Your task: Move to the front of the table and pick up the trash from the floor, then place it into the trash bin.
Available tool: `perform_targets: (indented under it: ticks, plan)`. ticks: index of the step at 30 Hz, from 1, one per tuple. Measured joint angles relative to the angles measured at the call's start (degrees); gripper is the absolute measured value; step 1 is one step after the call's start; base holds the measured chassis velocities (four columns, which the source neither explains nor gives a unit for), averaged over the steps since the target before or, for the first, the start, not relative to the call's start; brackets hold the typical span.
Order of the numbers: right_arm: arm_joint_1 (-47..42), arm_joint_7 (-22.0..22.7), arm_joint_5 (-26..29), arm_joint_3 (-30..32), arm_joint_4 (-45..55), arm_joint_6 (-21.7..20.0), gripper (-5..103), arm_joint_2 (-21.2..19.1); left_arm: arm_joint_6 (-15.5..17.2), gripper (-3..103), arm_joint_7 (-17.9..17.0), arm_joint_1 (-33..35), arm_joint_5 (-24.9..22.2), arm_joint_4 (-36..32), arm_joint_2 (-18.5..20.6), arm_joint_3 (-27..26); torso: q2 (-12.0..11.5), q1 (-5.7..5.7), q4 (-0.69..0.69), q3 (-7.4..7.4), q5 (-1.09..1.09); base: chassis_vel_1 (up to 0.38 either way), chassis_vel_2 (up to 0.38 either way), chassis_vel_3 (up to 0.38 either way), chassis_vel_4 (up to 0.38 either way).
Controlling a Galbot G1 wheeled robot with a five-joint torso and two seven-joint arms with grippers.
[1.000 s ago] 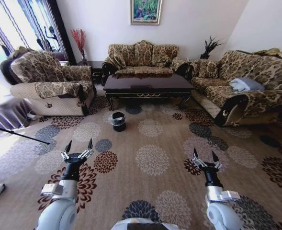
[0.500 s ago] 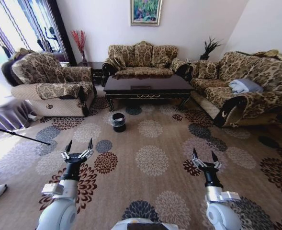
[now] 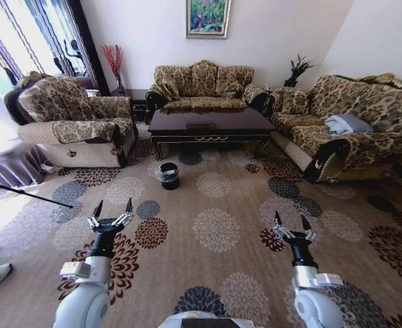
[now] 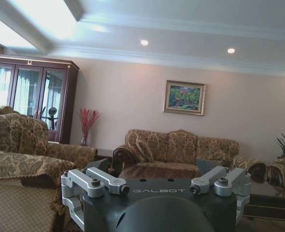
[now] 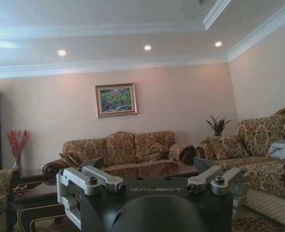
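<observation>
Both arms held high over carpet, far short of table (image 3: 211,121). Left gripper (image 3: 110,210) fingers apart; right gripper (image 3: 291,223) fingers apart. Bin (image 3: 168,173) sitting ahead by table's left front leg, nearer left arm. Trash too small to spot.
</observation>
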Motion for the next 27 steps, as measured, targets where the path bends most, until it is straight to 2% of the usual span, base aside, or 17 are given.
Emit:
perform_targets:
  ticks: [13, 15, 19, 27]
  plan:
    - [-0.22, 0.03, 0.04, 0.14, 0.22, 0.08, 100, 0.10, -0.07, 100, -0.07, 0.20, 0.10, -0.13, 0.01, 0.02, 3.35, 1.51, 0.00, 1.84, 0.00, 0.000, 0.000, 0.000, 0.000]
    - [-0.28, 0.05, 0.04, 0.15, 0.28, 0.09, 100, 0.09, 0.07, 100, -1.78, 0.30, 0.64, -0.32, 0.02, 0.40, 4.18, 1.92, 0.00, 2.25, 0.00, 0.000, 0.000, 0.000, 0.000]
    - [-0.28, 0.08, 0.04, 0.20, 0.41, 0.09, 100, 0.01, 0.31, 100, -3.47, 0.29, 0.76, -0.38, 0.02, 0.70, 4.79, 2.23, 0.00, 2.54, 0.00, 0.000, 0.000, 0.000, 0.000]
    - [-0.28, 0.10, 0.06, 0.27, 0.35, 0.09, 100, -0.15, 0.40, 100, -3.93, 0.26, 0.75, -0.33, 0.11, 0.66, 4.91, 2.30, 0.00, 2.60, 0.00, 0.000, 0.000, 0.000, 0.000]
